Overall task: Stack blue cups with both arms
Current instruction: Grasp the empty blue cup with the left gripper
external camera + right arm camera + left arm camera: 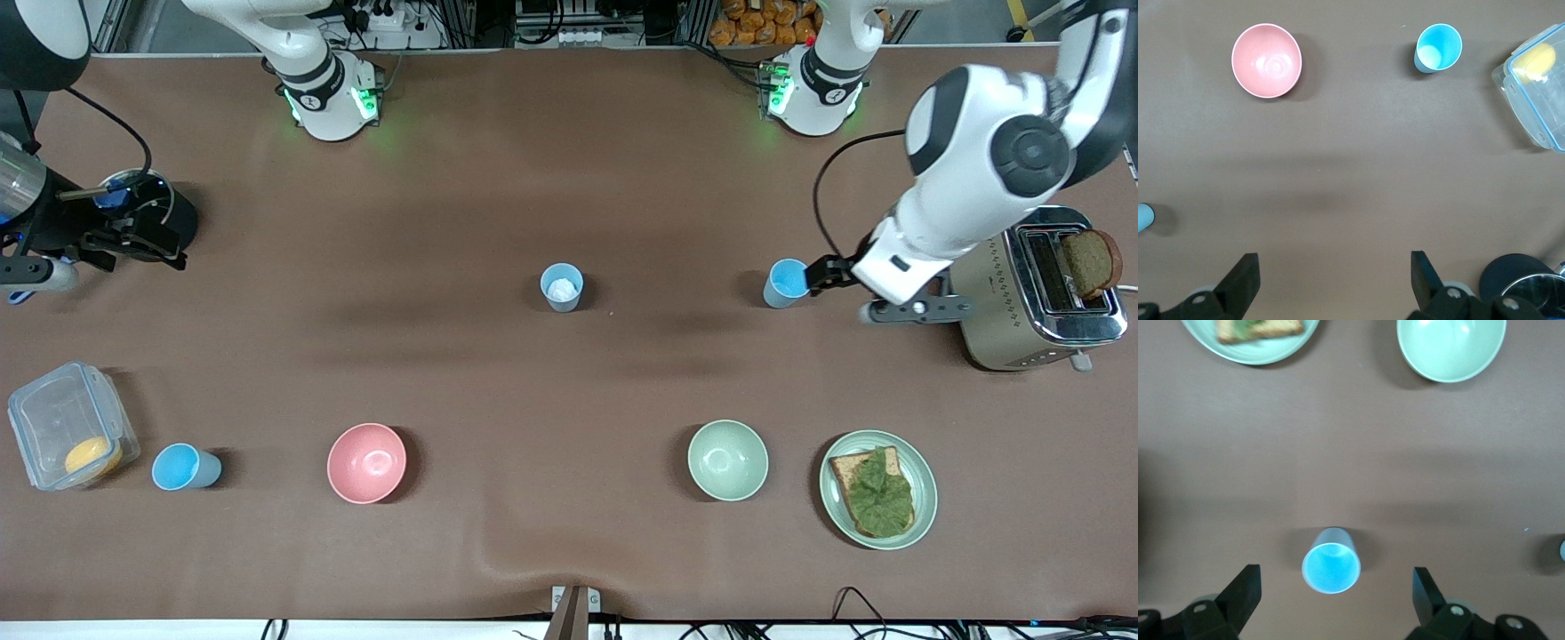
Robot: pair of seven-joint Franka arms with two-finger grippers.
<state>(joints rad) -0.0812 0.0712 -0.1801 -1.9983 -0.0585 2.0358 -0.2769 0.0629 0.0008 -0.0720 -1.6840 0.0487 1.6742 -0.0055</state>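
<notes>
Three blue cups stand upright on the brown table. One blue cup (786, 283) (1331, 560) stands toward the left arm's end, and my left gripper (820, 274) (1336, 579) is open well above it, its fingers not touching the cup. A second blue cup (562, 287), with something white inside, is mid-table. The third blue cup (184, 467) (1438, 47) stands nearer the front camera, at the right arm's end. My right gripper (142, 242) (1334, 262) hangs open over bare table at that end, holding nothing.
A pink bowl (366, 462) and a pale green bowl (727, 460) sit nearer the camera. A plate (925, 498) holds bread and lettuce. A toaster (1022, 302) stands by the left arm. A clear container (53, 418) and a black round object (178, 213) are near the right gripper.
</notes>
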